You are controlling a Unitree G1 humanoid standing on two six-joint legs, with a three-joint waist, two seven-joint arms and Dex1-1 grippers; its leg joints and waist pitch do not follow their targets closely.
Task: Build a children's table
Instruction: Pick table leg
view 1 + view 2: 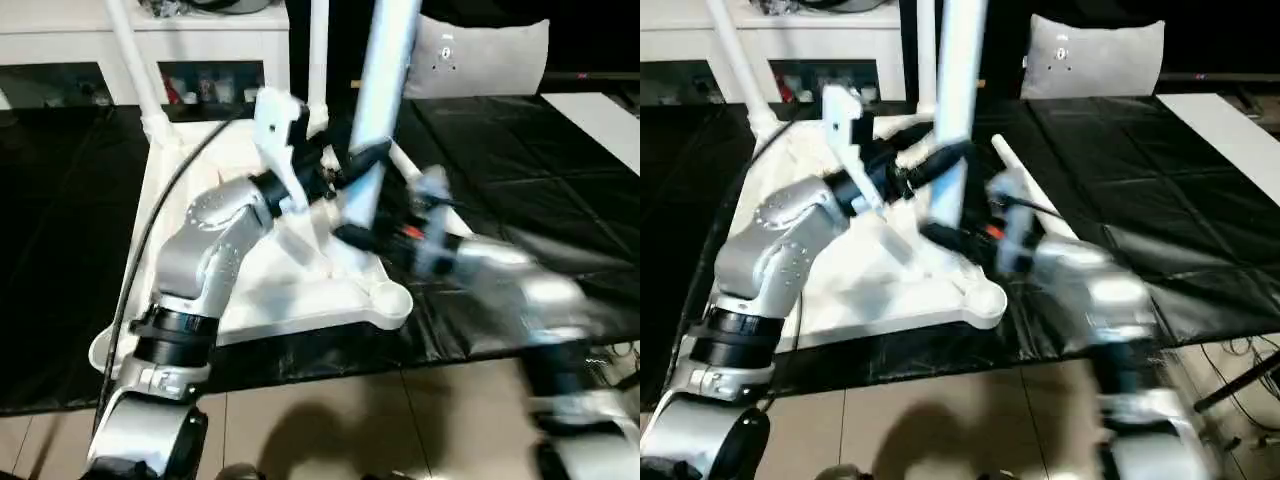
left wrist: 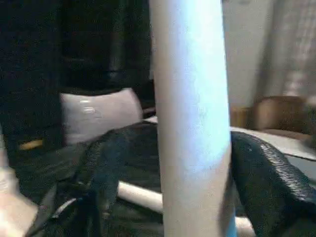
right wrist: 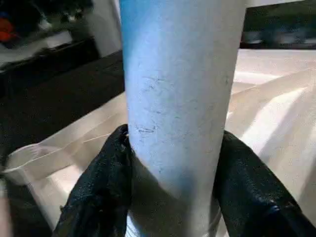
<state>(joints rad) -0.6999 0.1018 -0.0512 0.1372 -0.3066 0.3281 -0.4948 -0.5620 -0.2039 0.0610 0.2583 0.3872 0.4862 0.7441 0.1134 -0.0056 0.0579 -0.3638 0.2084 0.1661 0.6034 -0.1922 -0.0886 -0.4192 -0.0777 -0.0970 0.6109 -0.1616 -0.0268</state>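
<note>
The step in hand looks like fitting a leg into the table top: both grippers hold one upright leg (image 1: 378, 110) over the near right part of the upturned table top (image 1: 300, 290).

The left gripper (image 1: 352, 165) is closed on the leg partway up, a black finger (image 2: 269, 173) pressed against each side of the tube. The right gripper (image 1: 352, 235) is closed on the same leg just below the left one, near its foot, its fingers (image 3: 98, 192) wrapping the tube on both sides, with the ribbed white top directly beyond them.

Two other legs already stand in the far corners: the far left leg (image 1: 135, 65) beyond the left gripper, and the far middle leg (image 1: 318, 60) just behind the held one. A round socket (image 1: 385, 297) lies open at the near right corner, just beside the right gripper.

Whether the held leg's foot is already in a socket cannot be told. The next move probably calls for keeping the tube straight and pressing it down until seated.

The left arm reaches forward with its elbow bent; the right arm comes in from the right, low over the black table (image 1: 520, 200).
</note>
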